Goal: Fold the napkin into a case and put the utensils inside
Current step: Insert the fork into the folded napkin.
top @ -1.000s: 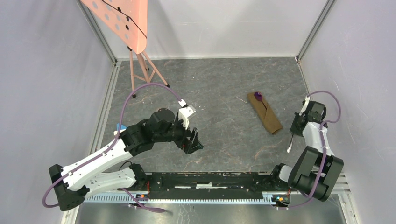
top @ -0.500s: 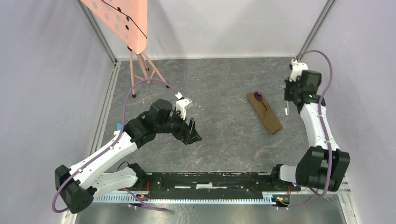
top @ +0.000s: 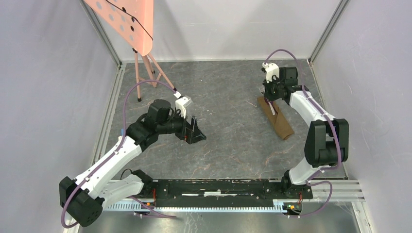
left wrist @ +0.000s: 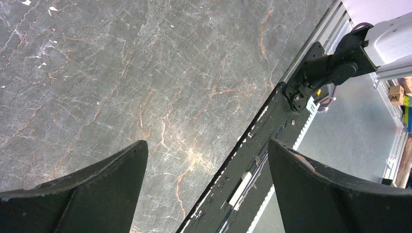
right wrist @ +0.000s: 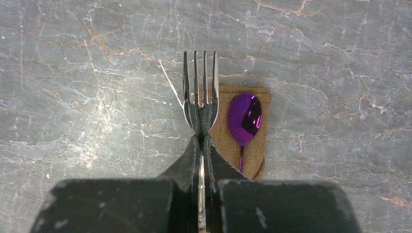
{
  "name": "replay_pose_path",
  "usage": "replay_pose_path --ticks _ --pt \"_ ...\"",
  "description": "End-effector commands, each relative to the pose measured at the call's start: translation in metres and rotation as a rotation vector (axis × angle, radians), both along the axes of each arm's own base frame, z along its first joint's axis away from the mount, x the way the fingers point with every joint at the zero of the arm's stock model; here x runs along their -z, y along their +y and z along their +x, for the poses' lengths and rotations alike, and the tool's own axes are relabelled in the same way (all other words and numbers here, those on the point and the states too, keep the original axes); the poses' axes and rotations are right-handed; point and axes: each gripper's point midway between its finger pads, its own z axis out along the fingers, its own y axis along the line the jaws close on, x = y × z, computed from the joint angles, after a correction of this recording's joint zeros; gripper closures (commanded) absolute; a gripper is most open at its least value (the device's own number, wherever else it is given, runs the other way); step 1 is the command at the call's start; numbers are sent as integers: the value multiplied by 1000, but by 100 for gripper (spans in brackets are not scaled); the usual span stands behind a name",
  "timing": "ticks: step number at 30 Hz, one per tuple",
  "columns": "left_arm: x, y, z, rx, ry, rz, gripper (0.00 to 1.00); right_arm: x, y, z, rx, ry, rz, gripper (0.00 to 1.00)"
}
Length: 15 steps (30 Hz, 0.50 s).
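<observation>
One fork [right wrist: 200, 102] clamped in right fingers [right wrist: 180, 171] over case [top: 284, 130], spoon [right wrist: 245, 116] alongside, left fingers [left wrist: 97, 194] apart

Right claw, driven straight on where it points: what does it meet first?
Probably the bare table top just past the case's end; the fork in the claw would touch first. Depth unclear.
</observation>
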Motion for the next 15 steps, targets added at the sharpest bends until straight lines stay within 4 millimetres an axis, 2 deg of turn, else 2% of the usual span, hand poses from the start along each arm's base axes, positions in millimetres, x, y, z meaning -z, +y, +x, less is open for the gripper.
replay_pose_path --ticks 1,4,15 --pt "-18 -2 2 2 -57 -59 0 0 -1 7 -38 -58 -22 100" --pt "-18 -2 3 0 -58 -66 0 11 0 3 -42 -47 -19 100" --pt "-18 -2 2 7 -41 -81 0 32 -6 2 -37 -21 -56 100"
